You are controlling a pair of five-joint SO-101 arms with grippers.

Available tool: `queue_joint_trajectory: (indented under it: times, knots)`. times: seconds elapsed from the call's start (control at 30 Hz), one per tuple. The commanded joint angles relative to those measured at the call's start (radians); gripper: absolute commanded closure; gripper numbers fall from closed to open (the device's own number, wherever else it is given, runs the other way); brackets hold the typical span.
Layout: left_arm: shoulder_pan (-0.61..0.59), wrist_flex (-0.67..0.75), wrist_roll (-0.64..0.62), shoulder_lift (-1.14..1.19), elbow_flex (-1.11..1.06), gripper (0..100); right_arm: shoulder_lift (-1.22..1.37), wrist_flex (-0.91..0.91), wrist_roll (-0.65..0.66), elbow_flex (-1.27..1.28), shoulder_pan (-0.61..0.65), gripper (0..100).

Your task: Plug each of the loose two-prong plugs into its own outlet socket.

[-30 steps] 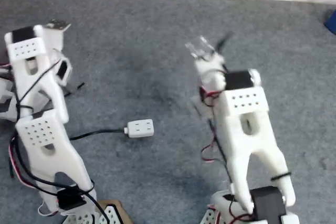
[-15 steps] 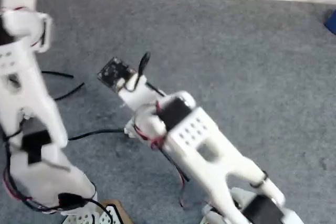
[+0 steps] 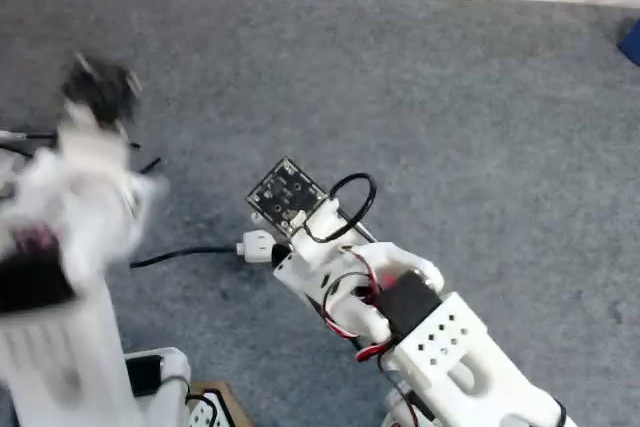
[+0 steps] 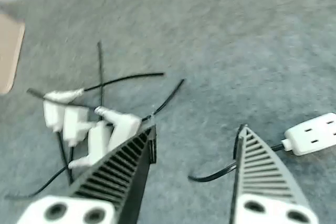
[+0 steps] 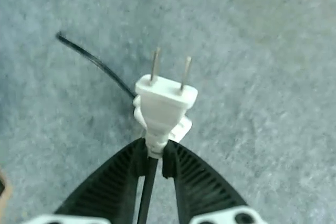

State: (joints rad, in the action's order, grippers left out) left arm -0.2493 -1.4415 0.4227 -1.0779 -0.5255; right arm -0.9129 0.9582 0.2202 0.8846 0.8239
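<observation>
The left gripper (image 4: 197, 129) is held with fingers spread wide on the left arm (image 3: 60, 247), raised at the left side — while the right arm (image 3: 430, 342) is stretched low toward the middle, the right gripper (image 5: 154, 150) pinched on a plug (image 5: 165, 100) at its neck.

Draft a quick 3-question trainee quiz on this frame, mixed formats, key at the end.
1. True or false: the right tool is shut on the neck of a white plug, with the prongs pointing away from the tool.
2. Pick one. The left tool is: A) open and empty; B) shut on a plug; C) shut and empty.
3. Fill in: the held plug shows ___ metal prongs.

Key: 1 true; 2 A; 3 two.
</observation>
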Motion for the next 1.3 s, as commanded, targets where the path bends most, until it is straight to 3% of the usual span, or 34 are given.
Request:
queue_joint_trajectory:
  times: [0.0,0.17,0.37,0.53,0.77,1.17,1.27]
  knots:
    - [0.058,0.161,-0.002,-0.404,-0.354,76,-0.019,-0.021,-0.011,-0.005,-0.016,99.1]
    - [0.064,0.255,-0.005,-0.769,-0.590,75,-0.027,-0.028,-0.015,0.042,-0.038,99.1]
    - [0.071,0.338,-0.187,-0.702,-0.608,73,-0.027,-0.028,-0.063,0.045,-0.038,99.1]
    - [0.260,0.342,-0.319,-0.702,-0.668,64,-0.027,-0.044,-0.066,0.050,0.007,99.1]
    - [0.309,0.381,-0.316,-0.696,-0.707,63,-0.028,-0.107,-0.066,0.116,0.085,99.1]
    - [0.274,0.555,-0.218,-0.702,-0.975,67,-0.074,-0.051,-0.060,0.085,0.076,99.1]
    - [0.255,0.577,-0.218,-0.702,-1.007,67,-0.116,-0.015,-0.058,0.041,0.025,99.1]
